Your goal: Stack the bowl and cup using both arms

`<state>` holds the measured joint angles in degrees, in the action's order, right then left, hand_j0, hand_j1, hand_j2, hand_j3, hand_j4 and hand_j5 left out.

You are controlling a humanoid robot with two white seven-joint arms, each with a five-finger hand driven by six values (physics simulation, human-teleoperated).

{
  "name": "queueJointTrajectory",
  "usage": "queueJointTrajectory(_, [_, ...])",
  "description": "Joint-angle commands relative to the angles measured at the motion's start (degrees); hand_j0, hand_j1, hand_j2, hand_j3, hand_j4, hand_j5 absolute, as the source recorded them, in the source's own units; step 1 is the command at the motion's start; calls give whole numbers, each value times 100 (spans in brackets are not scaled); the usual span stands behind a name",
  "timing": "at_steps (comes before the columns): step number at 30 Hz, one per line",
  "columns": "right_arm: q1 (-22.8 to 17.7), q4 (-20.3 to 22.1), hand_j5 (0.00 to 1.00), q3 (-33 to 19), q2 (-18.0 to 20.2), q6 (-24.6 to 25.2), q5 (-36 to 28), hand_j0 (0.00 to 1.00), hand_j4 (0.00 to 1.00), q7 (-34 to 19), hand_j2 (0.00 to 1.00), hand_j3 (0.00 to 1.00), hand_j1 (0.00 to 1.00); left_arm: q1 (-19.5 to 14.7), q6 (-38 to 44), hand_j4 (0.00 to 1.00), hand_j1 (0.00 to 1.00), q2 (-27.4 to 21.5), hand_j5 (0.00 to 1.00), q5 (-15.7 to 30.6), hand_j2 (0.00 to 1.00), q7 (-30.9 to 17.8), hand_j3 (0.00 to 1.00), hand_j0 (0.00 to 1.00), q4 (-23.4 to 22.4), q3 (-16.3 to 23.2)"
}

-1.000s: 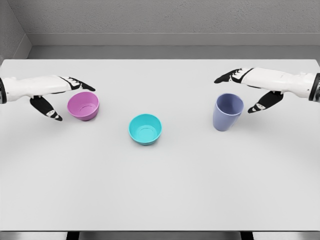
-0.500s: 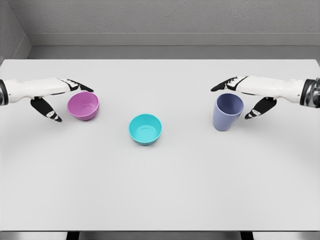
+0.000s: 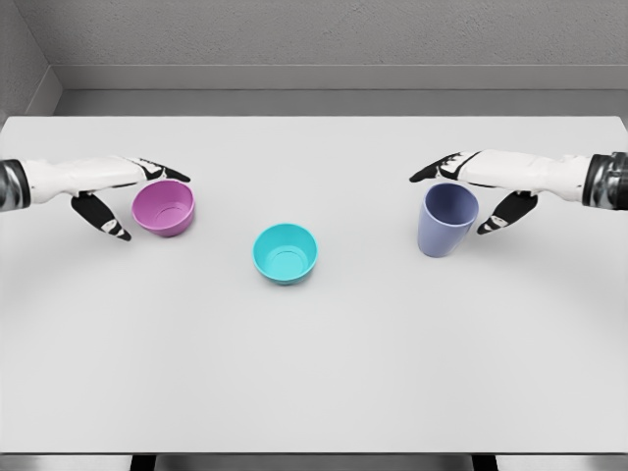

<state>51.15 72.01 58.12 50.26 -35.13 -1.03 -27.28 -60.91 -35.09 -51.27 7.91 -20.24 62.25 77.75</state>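
Observation:
A purple-pink bowl (image 3: 164,208) sits upright on the left of the white table (image 3: 314,353). My left hand (image 3: 132,196) is spread around its left side, fingers behind the rim and thumb in front, holding nothing. A teal bowl (image 3: 286,252) stands alone in the middle. On the right a blue-violet cup (image 3: 447,220) stands upright. My right hand (image 3: 469,191) brackets it, fingers over the far rim and thumb to its right, open and not closed on it.
Grey walls rise behind the table's far edge (image 3: 314,118). The near edge (image 3: 314,453) runs along the bottom of the view.
Both hands crept inward toward their objects. The left hand came a bit closer to the pink bowl, and the right hand's fingers now reach further over the cup. No object moved.

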Motion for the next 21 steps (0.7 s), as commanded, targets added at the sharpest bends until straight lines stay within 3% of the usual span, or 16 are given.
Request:
queueJointTrajectory(1, [0, 23, 100, -2, -16, 13, -29, 100, 100, -5, 100, 100, 100, 9, 9, 100, 100, 21, 100, 88, 100, 2, 100, 100, -3, -15])
queueJointTrajectory(21, [9, 14, 100, 95, -77, 13, 24, 100, 100, -5, 100, 100, 100, 167, 9, 100, 100, 56, 100, 88, 100, 2, 100, 100, -64, -243])
